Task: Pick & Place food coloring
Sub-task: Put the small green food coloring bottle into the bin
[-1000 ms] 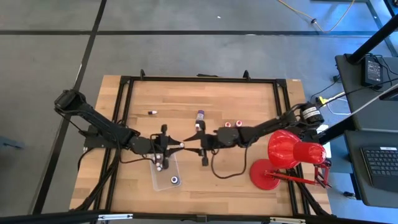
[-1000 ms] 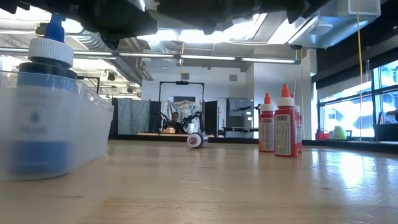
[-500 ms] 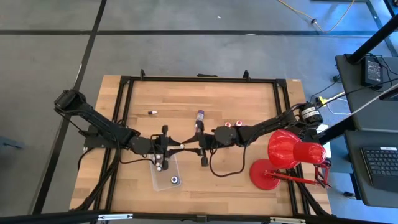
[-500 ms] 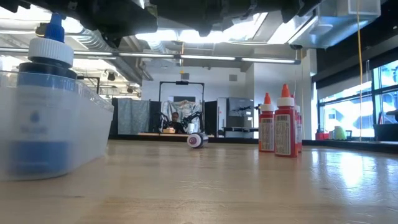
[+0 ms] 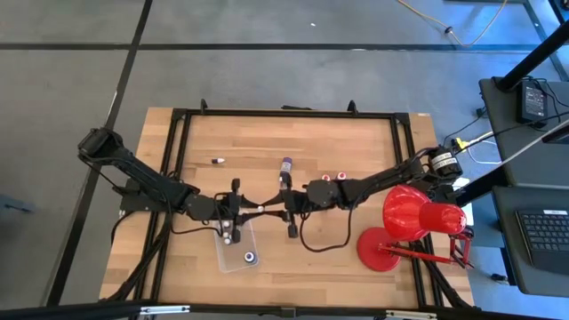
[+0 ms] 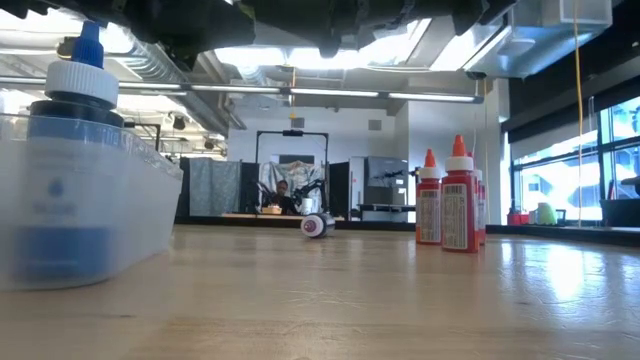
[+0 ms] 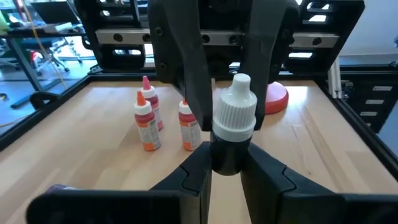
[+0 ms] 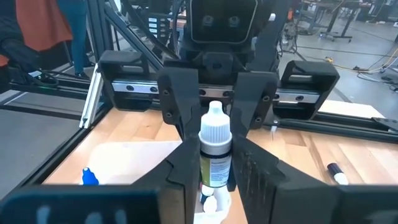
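Note:
A food coloring bottle (image 7: 233,124) with a white cap and a dark body stands upright in the air between my two grippers. They meet over the table's middle, by the far corner of the clear tray (image 5: 233,262). My left gripper (image 5: 252,210) comes from the left and is shut on the bottle. My right gripper (image 5: 274,212) faces it from the right and is shut on the same bottle (image 8: 214,155). A blue-capped bottle (image 5: 250,258) stands in the tray. Three red bottles (image 5: 332,177) stand on the wood, and a purple one (image 5: 286,166) lies there. My left gripper pinches the bottle's dark lower body (image 7: 227,158) between its two fingers, which lie about level and come from the table's left. The bottle stands upright, cap up, lifted clear. My right gripper has its two fingers against the labelled body just under the cap (image 8: 215,169). They come about level from the table's right, opposite the left fingers.
A red desk lamp (image 5: 407,213) stands at the right, its base near the front edge. A small dark bottle with a white cap (image 5: 218,161) lies at the far left of the wood. A white-capped bottle (image 8: 210,202) sits in the tray below the grippers. A black frame (image 5: 284,113) rims the table.
My right gripper's fingers have drawn together around the bottle that my left gripper holds. Both arms have stayed in place and the bottle has stayed upright between them.

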{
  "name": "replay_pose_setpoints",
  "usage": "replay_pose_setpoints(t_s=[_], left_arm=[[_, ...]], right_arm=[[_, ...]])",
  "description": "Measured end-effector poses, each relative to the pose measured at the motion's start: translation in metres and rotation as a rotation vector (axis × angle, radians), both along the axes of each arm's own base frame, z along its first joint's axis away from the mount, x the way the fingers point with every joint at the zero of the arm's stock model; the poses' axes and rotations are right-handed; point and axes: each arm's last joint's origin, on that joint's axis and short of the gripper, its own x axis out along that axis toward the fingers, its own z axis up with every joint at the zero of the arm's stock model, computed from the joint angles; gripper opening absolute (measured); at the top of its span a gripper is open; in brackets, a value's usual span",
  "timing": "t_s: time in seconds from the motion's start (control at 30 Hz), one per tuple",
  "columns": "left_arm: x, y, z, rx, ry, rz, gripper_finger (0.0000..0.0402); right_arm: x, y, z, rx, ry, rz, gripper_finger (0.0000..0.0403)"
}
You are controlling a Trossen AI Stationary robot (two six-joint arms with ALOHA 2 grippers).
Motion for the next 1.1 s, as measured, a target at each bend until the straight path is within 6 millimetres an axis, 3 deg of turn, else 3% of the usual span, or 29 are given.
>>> replay_pose_setpoints(t_s=[0.6, 0.93, 1.1], left_arm=[[0.0002, 0.0005, 0.0009, 0.004, -0.008, 0.015, 0.0066], [0.0003, 0.0007, 0.0021, 0.002, -0.013, 0.021, 0.0066], [0.0003, 0.0007, 0.0021, 0.003, -0.013, 0.021, 0.0066]], right_arm=[[-0.0001, 0.0006, -0.0006, -0.009, 0.002, 0.021, 0.0100], [-0.0003, 0.0011, -0.0025, -0.006, 0.014, 0.035, 0.0185], [-0.0004, 0.0013, -0.0025, -0.007, 0.014, 0.035, 0.0199]])
